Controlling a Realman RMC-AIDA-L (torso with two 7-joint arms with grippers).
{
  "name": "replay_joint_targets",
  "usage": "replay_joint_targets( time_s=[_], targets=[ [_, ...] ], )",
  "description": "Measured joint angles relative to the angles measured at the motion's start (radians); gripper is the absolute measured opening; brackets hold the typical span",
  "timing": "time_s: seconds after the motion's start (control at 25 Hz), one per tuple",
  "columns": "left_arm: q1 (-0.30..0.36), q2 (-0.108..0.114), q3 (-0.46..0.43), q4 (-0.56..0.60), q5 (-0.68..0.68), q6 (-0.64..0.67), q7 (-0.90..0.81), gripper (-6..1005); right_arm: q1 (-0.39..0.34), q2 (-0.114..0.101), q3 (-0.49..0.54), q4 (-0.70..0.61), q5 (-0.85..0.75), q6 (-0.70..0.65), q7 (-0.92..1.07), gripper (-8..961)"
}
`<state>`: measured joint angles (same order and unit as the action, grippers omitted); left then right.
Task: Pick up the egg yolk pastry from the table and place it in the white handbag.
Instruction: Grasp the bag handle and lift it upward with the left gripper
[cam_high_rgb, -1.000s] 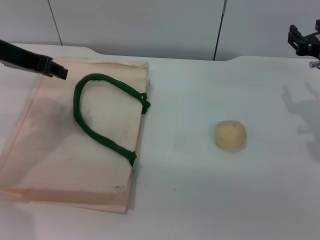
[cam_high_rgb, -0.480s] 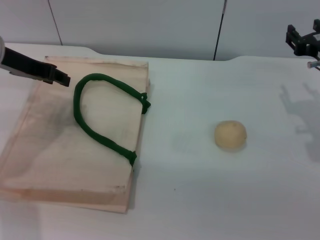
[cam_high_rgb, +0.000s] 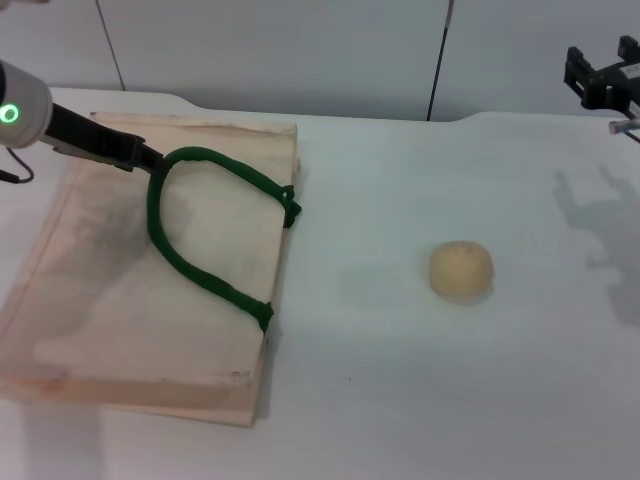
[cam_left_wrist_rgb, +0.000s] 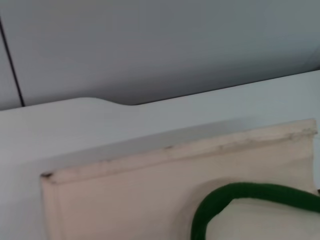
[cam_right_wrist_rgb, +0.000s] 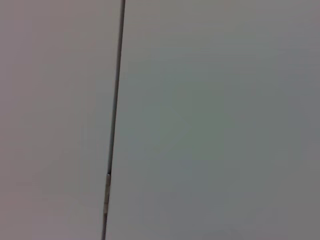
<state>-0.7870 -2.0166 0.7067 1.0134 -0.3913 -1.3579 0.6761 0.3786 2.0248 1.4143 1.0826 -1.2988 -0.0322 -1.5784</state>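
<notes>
White desk (cam_high_rgb: 400, 400) fills the foreground, bare and wide along the near edge. Just left of that, the white handbag (cam_high_rgb: 120, 300) lies flat, its near edge close to the desk's front, cream and thin, with a dark green rope handle (cam_high_rgb: 200, 270) looping across its upper face. Over to the right, well apart from the bag, sits the egg yolk pastry (cam_high_rgb: 461, 270): a small round pale-yellow ball, matte, resting alone on the desk with open surface on every side. Farther back on the left, the left claw (cam_high_rgb: 140, 155) hangs over the bag's far corner, tip right at the top of the handle loop; whether it is apart or together, I cannot tell. At the far right edge the right claw (cam_high_rgb: 600, 80) hovers high, well clear of the pastry, its state unreadable too. Grey wall panels (cam_high_rgb: 300, 50) close off the back.
</notes>
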Motion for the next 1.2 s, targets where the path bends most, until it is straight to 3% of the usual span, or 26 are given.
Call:
replay_joint_targets(
  time_s=[0.32,0.96,1.2],
  targets=[
    [-0.027,-0.002,0.001,-0.068,0.008,0.053,0.013,448,-0.006,0.0,0.0,0.021,0.004,0.006,0.0,605],
    [-0.018,-0.007,-0.013,-0.154,0.009,0.135,0.014,448,-0.009,0.0,0.0,0.022,0.004,0.007,0.0,604],
    [-0.026,0.003,-0.004,-0.207,0.009,0.179,0.015,445,-0.009,0.0,0.0,0.024,0.004,0.008,0.0,604]
  ],
)
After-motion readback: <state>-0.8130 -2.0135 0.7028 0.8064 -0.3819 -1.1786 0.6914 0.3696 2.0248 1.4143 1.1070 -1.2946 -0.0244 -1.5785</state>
